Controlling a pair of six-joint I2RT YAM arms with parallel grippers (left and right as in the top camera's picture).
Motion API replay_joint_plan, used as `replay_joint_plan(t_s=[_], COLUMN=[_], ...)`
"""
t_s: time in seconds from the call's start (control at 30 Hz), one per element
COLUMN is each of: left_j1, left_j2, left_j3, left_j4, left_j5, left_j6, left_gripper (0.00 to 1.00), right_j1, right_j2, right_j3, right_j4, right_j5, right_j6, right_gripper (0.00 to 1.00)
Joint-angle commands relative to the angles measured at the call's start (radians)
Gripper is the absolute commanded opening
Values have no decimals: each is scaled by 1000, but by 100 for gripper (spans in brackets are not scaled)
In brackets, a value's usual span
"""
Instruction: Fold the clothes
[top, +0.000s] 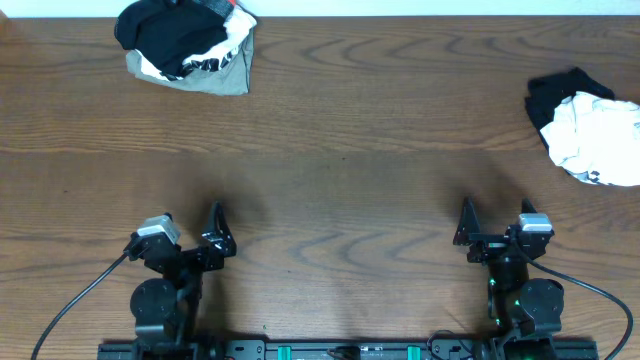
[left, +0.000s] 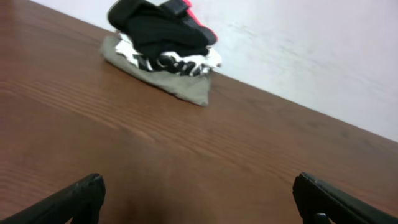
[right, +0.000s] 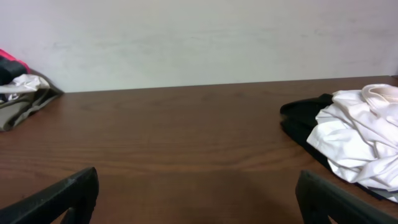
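The clothes lie in two crumpled piles on the wooden table (top: 330, 150). The far-left pile (top: 185, 45) is black, white and olive-grey; in the left wrist view the same pile (left: 161, 46) shows a coral-red edge on top. The right pile (top: 590, 125) is a white garment on a black one, and the right wrist view has it (right: 357, 134) at the right. My left gripper (top: 187, 238) and right gripper (top: 500, 235) are raised well above the table at the near edge, both open wide, nothing between their fingers. Each is far from the piles.
A pale wall (right: 199, 37) runs behind the table's far edge. The arm bases and cables sit along the near edge (top: 330, 350). Bare wood stretches between the two piles and in front of both grippers.
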Motion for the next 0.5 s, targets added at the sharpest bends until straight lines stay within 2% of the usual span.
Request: replay_joint_plan(t_s=[0.0, 0.47], left_j1=[3, 3], left_j2=[-11, -11], left_j3=[-45, -122], left_j4=[53, 247], left_j5=[-55, -54], left_j6=[-6, -5], left_gripper=[98, 98], right_j1=[-11, -11], right_j2=[-6, -6], right_j3=[-2, -2], right_j4=[-5, -5], right_j5=[-7, -7], right_j6=[-16, -16], right_gripper=[99, 99])
